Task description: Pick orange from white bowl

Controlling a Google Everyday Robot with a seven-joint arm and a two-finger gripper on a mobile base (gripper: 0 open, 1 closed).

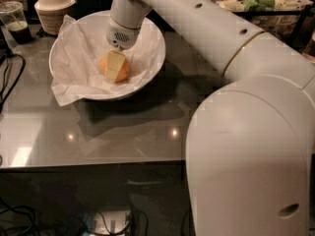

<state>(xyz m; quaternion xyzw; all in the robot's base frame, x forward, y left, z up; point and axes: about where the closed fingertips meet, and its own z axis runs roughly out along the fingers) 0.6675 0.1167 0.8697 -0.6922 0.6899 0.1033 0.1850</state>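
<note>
The orange (126,69) lies near the middle of the white bowl (158,58), on the crumpled white paper (74,68) that lines it. My gripper (115,66) reaches down into the bowl from the arm's wrist (123,31) and sits right at the orange, with its pale tip covering the fruit's middle. Orange skin shows on both sides of the tip. The orange rests low in the bowl.
A cream ribbed lidded bowl (53,9) and a plastic cup with a dark drink (15,23) stand behind the bowl at the back left. A black cable (10,82) runs along the left. A food tray (261,4) is at the back right. My arm fills the right side.
</note>
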